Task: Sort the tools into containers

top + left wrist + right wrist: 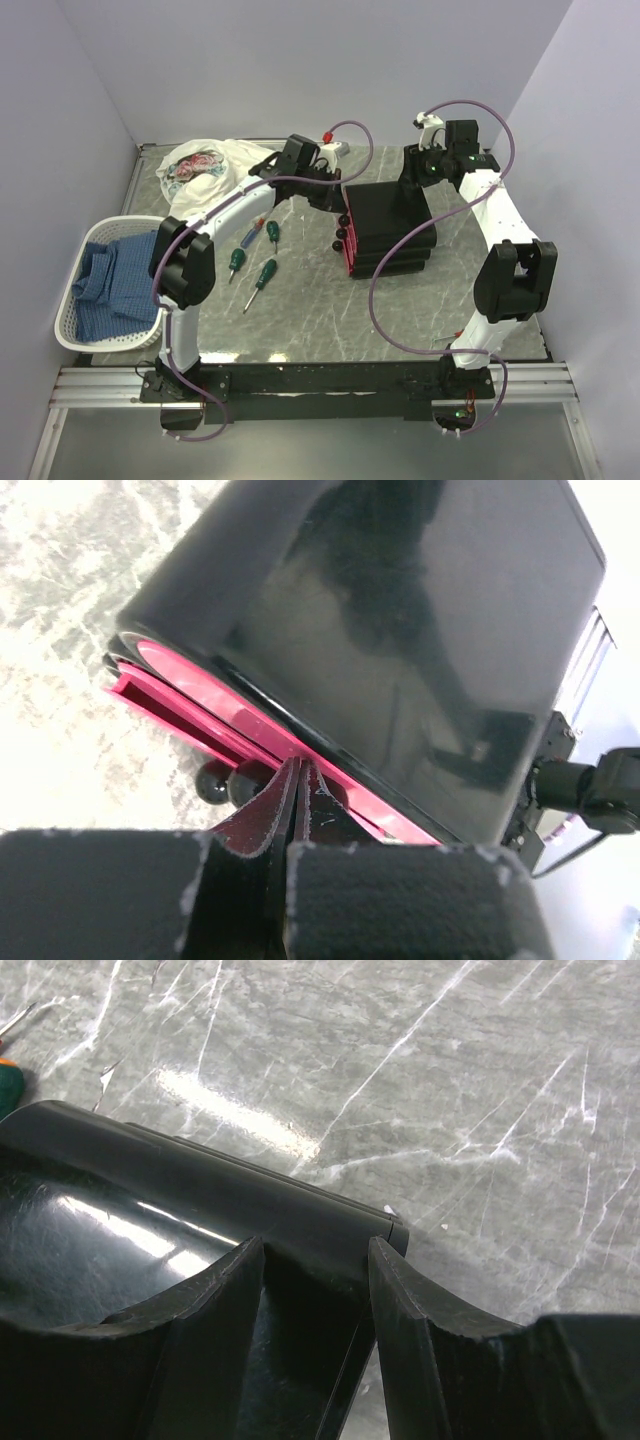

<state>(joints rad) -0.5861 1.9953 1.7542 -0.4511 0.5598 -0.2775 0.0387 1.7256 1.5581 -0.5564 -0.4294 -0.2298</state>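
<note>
- Three green screwdrivers (264, 275) lie left of the drawer unit (395, 225), well apart from it.
- Left gripper (299, 775) sits at the unit's front, just beside a knob (247, 780); I see its jaws pressed together with nothing between.
- Right gripper (315, 1250) straddles the unit's far corner, jaws partly apart; I can't tell whether they pinch it.
- One pink drawer (150, 695) stands slightly out.
</note>
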